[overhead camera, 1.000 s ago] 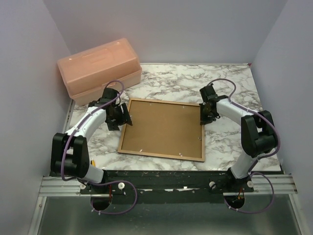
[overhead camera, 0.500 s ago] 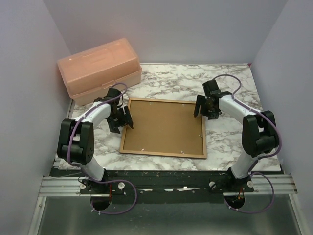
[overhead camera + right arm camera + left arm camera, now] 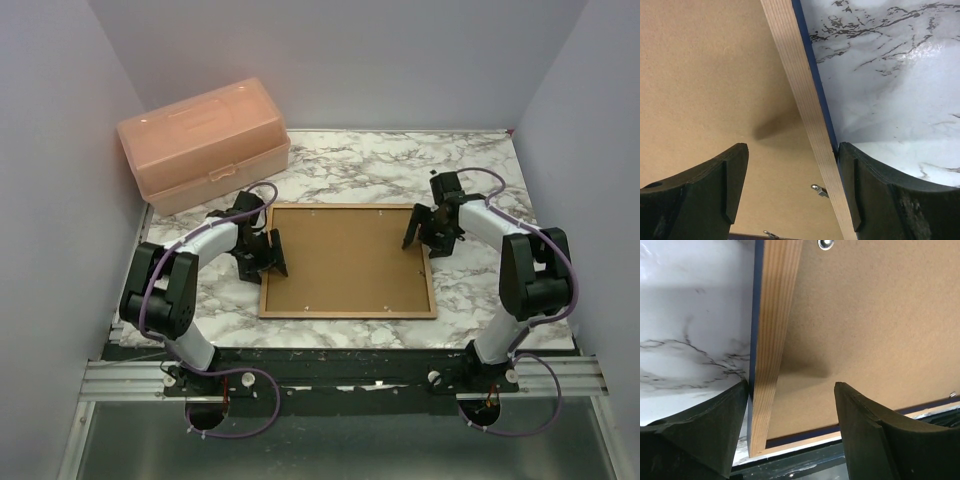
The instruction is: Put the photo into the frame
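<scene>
Outwardly spread, the left pincer (image 3: pixel 790 390) straddles the left rail of the frame (image 3: pixel 772 340): its outer finger (image 3: pixel 715 430) touches the rail's thin navy side, while the inner finger (image 3: pixel 870 435) sits well apart from it, above the brown backing board (image 3: pixel 875 325). The right pincer (image 3: pixel 792 147) is spread wide in the same way across the opposite rail, one dark finger (image 3: pixel 875 195) against the navy edge and the other over the board, so neither one pinches anything. Both sets of fingers are matte black and curved, with rounded tips. From above, the frame (image 3: pixel 347 312) lies flat in the middle of the tabletop (image 3: pixel 370 170) between the two arms, light wood face up, its straight-grained rails enclosing the backing board (image 3: pixel 345 258), which has a fine, cork-like fibre surface. Small metal tabs (image 3: pixel 825 244) sit along the board's edge. The tabletop is glossy white marble pattern with grey and black veins. At the far left corner stands a translucent peach plastic box (image 3: pixel 200 140) with a rounded lid, well apart from the frame.
</scene>
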Controlling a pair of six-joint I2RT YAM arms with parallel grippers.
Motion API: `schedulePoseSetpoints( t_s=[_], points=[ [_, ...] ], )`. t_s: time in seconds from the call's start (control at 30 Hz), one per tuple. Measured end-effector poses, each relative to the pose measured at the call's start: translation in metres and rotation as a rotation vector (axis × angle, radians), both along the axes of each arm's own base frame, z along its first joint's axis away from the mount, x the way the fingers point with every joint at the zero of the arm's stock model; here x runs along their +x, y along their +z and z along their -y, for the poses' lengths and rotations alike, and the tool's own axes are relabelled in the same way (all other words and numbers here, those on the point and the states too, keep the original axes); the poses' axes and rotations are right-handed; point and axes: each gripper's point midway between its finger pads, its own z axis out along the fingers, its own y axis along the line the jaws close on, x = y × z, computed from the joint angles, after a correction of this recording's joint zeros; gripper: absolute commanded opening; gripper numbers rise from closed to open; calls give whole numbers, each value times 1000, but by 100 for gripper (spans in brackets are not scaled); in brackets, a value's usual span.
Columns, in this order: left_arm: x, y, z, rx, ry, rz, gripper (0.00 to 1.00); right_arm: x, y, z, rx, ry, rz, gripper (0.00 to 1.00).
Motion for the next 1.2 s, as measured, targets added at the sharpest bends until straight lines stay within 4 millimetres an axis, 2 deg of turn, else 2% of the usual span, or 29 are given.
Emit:
schedulePoseSetpoints(
  t_s=[0.2, 0.47, 0.6, 0.73, 0.87, 1.07, 1.13, 1.2],
  points=[
    [-13, 0, 6, -25, 1, 23, 73, -12, 2, 4, -17, 23, -29, 79],
    [-13, 2, 4, -24, 16, 14, 75, -29, 16, 15, -65, 29, -39, 79],
    [-8, 7, 0, -27, 33, 17, 75, -42, 11, 15, -59, 48, -61, 79],
    [4, 15, -1, -45, 53, 41, 75, -53, 5, 6, -29, 99, -91, 79],
    [8, 20, -5, -50, 70, 56, 75, -58, 0, -12, -38, 195, -102, 77],
    [12, 25, -29, 11, 130, 87, 75, -62, -3, -38, -100, 329, -109, 59],
    [12, 26, -30, 9, 135, 91, 75, -63, -3, -41, -99, 338, -108, 58],
    [12, 26, -30, 9, 135, 91, 75, -64, -3, -42, -101, 344, -107, 52]
  ],
)
